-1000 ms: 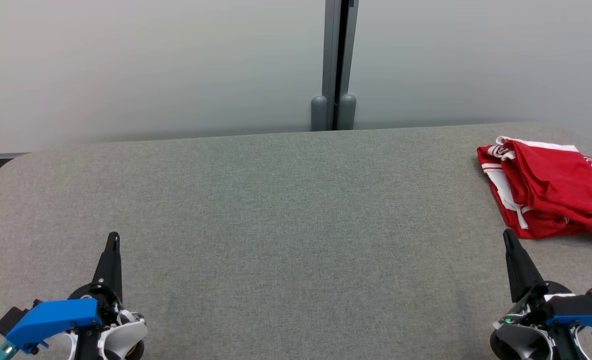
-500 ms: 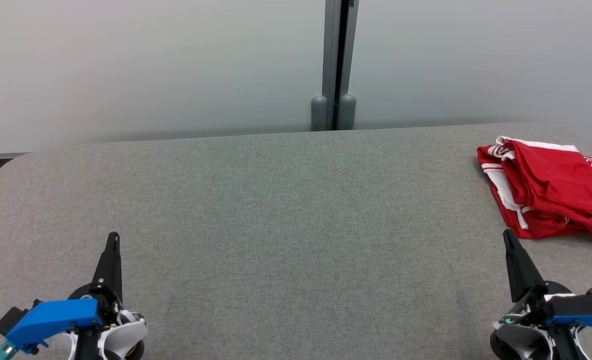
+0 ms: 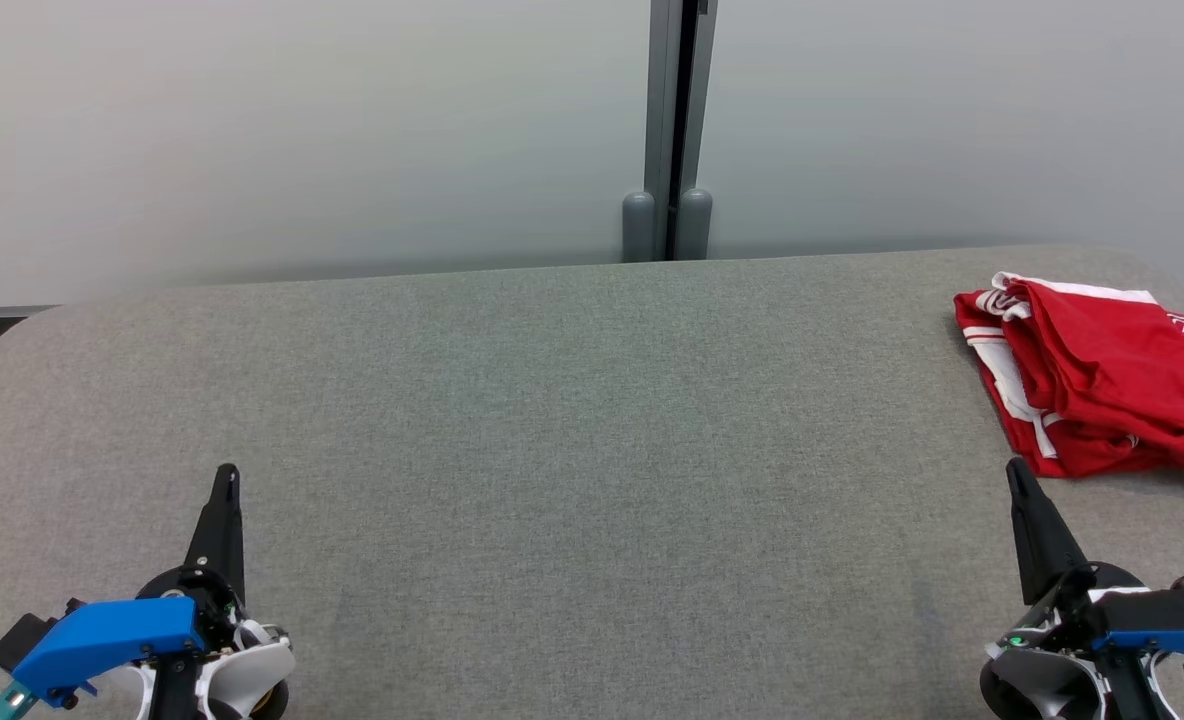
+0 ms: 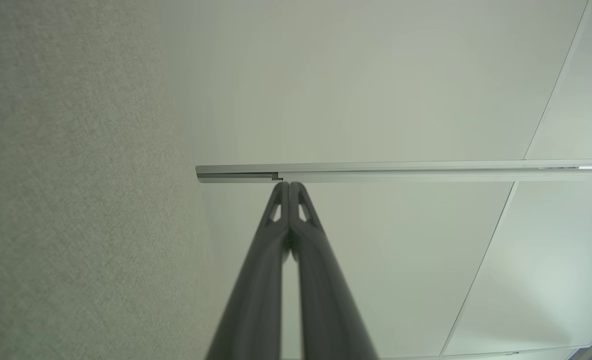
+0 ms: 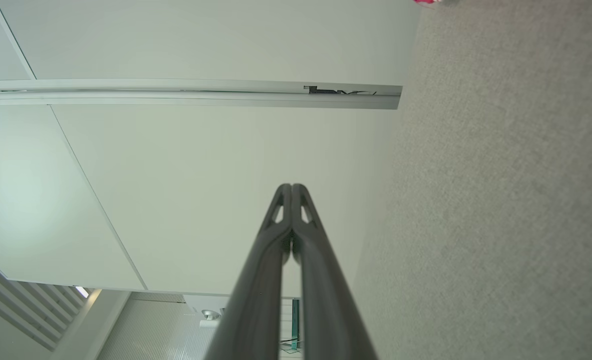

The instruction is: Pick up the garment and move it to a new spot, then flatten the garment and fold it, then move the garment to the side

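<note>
Our left gripper (image 3: 225, 478) sits at the lower left of the frame. Its two dark fingers (image 4: 261, 270) are pressed together and point straight up. Our right gripper (image 3: 1015, 475) sits at the lower right. Its fingers are pressed together too, and they point up, leaning a little to the left.

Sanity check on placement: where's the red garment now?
Head view: the red garment lies bunched at the far right of the grey table, just beyond the shut right gripper.
</note>
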Controlling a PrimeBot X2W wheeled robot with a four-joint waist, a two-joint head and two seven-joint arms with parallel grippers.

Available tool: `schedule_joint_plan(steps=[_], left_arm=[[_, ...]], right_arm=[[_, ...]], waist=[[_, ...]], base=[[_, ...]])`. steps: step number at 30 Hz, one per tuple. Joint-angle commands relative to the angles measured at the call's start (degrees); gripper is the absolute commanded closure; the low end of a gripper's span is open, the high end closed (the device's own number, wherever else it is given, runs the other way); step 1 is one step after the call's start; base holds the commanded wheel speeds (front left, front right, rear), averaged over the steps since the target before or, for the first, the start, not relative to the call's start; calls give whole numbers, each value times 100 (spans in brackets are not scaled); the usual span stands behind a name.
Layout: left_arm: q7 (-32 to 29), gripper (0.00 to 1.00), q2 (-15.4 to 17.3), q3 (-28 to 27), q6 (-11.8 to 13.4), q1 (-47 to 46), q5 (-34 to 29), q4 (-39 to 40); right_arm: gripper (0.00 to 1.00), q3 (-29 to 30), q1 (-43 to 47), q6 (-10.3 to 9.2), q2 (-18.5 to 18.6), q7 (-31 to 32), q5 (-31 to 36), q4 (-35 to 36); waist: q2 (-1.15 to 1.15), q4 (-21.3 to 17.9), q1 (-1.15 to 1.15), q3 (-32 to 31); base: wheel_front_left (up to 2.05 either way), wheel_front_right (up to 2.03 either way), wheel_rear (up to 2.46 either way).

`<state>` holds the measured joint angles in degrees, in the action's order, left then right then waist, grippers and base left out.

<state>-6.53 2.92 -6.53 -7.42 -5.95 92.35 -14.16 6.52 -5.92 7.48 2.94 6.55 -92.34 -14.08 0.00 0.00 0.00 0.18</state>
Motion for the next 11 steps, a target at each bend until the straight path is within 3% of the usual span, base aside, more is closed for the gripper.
schedule_joint_plan(steps=[1,11], left_arm=[[-22,100,-7,-11,-24,-60,13,19],[-21,100,-7,-11,-24,-60,13,19]], right_arm=[[100,13,-55,2,-12,17,-15,18],[100,13,-55,2,-12,17,-15,18]], waist=[[0,0,0,0],[0,0,0,0]], base=[[0,0,0],[0,0,0]])
